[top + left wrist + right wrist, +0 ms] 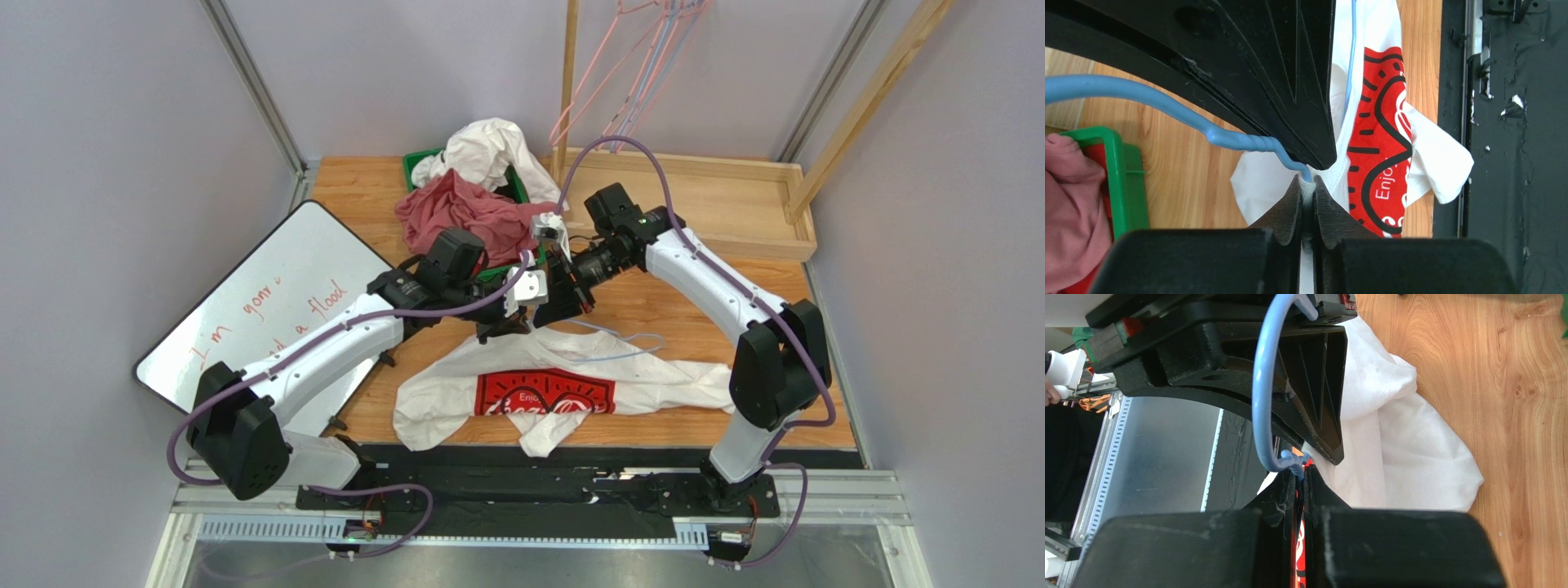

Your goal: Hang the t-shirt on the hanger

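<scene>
The hanger (1241,141) is a thin pale blue wire triangle with a twisted neck and a curved hook. The neck is pinched between the closed jaws of both the left gripper (1308,187) and the right gripper (1300,471), with the hook arching away past the fingertips and the wire body extending over the shirt. The t-shirt (546,395) is white and short-sleeved with a red chest print in white script. It lies spread out, print up and somewhat crumpled, directly beneath both grippers, its upper edge reaching the fingertips.
</scene>
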